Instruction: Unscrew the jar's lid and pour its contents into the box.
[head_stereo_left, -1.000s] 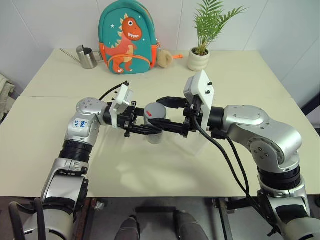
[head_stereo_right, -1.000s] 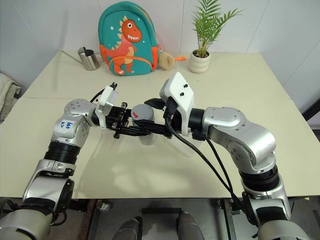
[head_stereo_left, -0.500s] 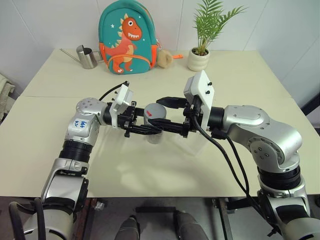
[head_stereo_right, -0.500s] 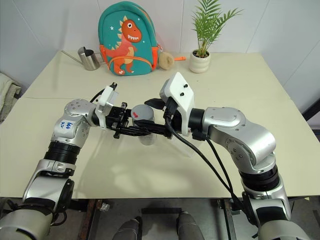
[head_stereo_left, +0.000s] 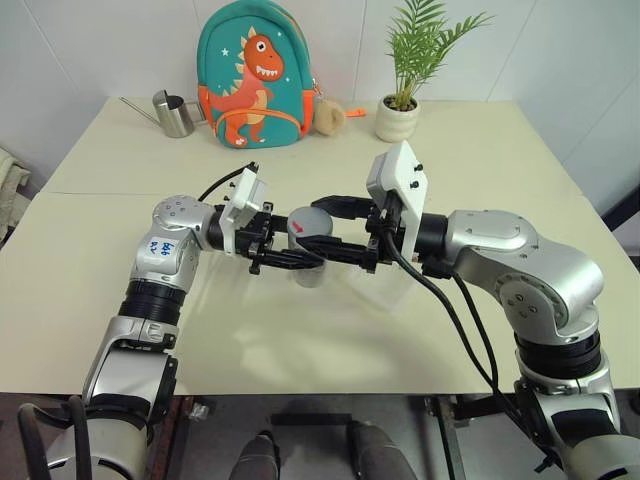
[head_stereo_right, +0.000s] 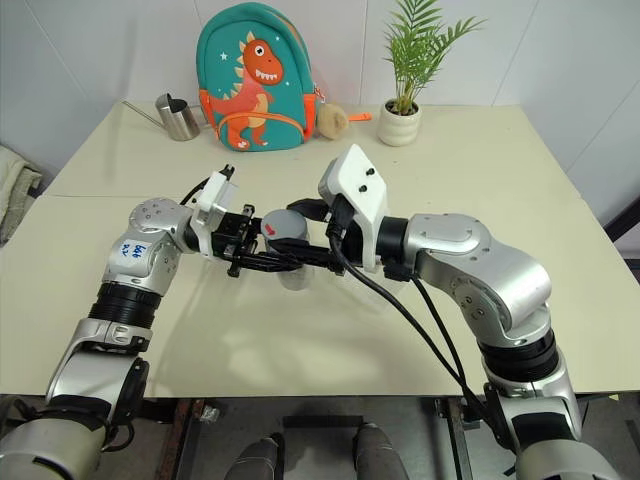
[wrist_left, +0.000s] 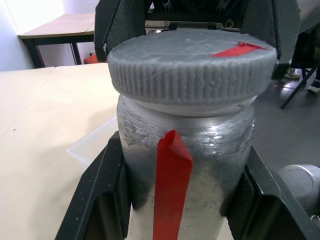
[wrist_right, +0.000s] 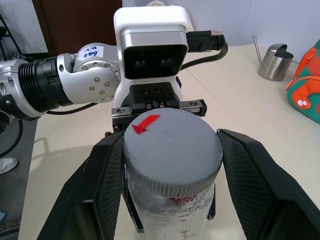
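Two robot arms meet over the middle of a pale surface (head_stereo_left: 300, 340), holding a jar (head_stereo_left: 309, 272) up between them.

The left gripper (head_stereo_left: 297, 259) comes in from nine o'clock and is clamped on the jar's body, one black finger (wrist_left: 107, 200) pressed to each side. A strip of red tape runs down the jar's frosted wall in the left wrist view.

The right gripper (head_stereo_left: 322, 229) comes in from three o'clock, a little higher. Its fingers (wrist_right: 102, 175) are closed against the ribbed rim of the grey lid (head_stereo_left: 312, 223), one on each side. The lid sits on the jar's neck and has a small red mark on top.

A clear box (head_stereo_left: 395, 285) rests on the surface just to the three o'clock side of the jar, beneath the right wrist.

Along the far edge, toward twelve o'clock, stand a steel watering can (head_stereo_left: 174, 114), a teal dinosaur backpack (head_stereo_left: 255, 75) and a potted plant (head_stereo_left: 402, 95).

The jar's contents cannot be made out.
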